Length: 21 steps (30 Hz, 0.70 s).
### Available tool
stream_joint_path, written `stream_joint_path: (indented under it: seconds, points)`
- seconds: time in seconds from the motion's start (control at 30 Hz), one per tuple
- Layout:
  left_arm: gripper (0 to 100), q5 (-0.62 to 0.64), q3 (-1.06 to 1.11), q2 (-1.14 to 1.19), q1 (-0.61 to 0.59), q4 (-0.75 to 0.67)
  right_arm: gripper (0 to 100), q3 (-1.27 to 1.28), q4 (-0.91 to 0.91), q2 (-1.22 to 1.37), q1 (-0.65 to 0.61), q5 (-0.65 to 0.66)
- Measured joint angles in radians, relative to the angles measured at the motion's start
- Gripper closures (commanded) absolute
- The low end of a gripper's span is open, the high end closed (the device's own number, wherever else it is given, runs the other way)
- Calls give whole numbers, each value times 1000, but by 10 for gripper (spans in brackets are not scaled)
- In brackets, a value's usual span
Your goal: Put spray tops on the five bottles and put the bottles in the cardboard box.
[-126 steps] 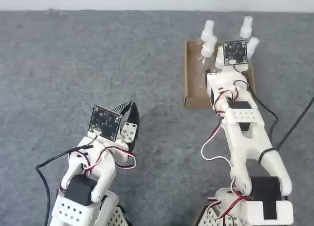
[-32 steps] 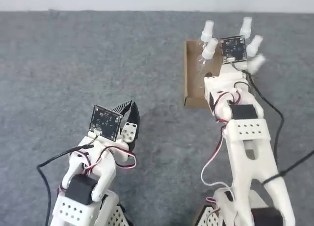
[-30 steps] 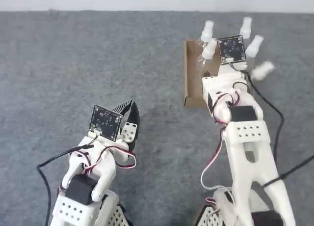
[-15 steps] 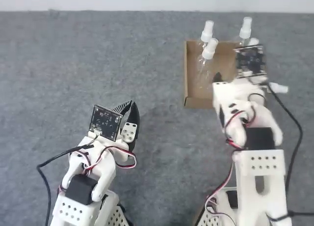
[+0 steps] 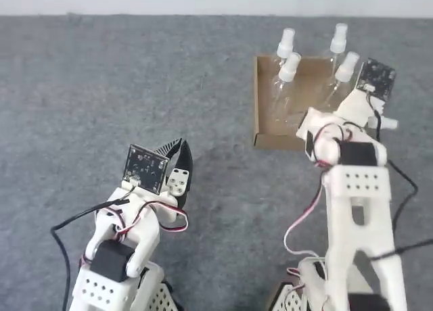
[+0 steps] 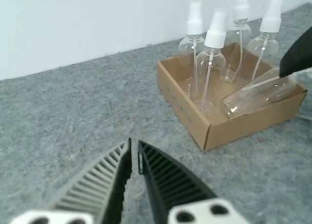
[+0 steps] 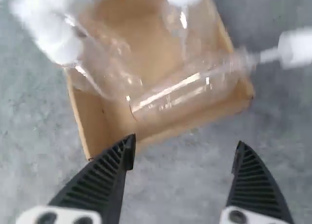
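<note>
Hovering my right gripper [image 7: 184,143], jaws wide, over the tipped bottle [image 7: 190,90] lying across the 4 o'clock corner of the cardboard box [image 6: 243,121]; light, slick, probably thin plastic; I'd grip mid-body; left gripper [image 6: 135,151] closed, empty.

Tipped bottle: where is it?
Left wrist view: the tipped bottle lies in the cardboard box ahead of the right arm, along the box's near wall, in front of four upright bottles.

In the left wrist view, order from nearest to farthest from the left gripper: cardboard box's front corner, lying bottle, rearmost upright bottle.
1. Cardboard box's front corner, facing the left gripper.
2. Lying bottle, inside, behind that corner.
3. Rearmost upright bottle, at the box's back.
</note>
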Motion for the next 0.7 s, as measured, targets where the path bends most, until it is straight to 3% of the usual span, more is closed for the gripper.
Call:
stream_joint_path:
  seconds: [0.23, 0.7]
  points:
    - [987, 0, 0, 0, 0, 0, 742, 0, -138, 98, 0, -143]
    - [987, 0, 0, 0, 0, 0, 742, -2, -290, 262, 0, -163]
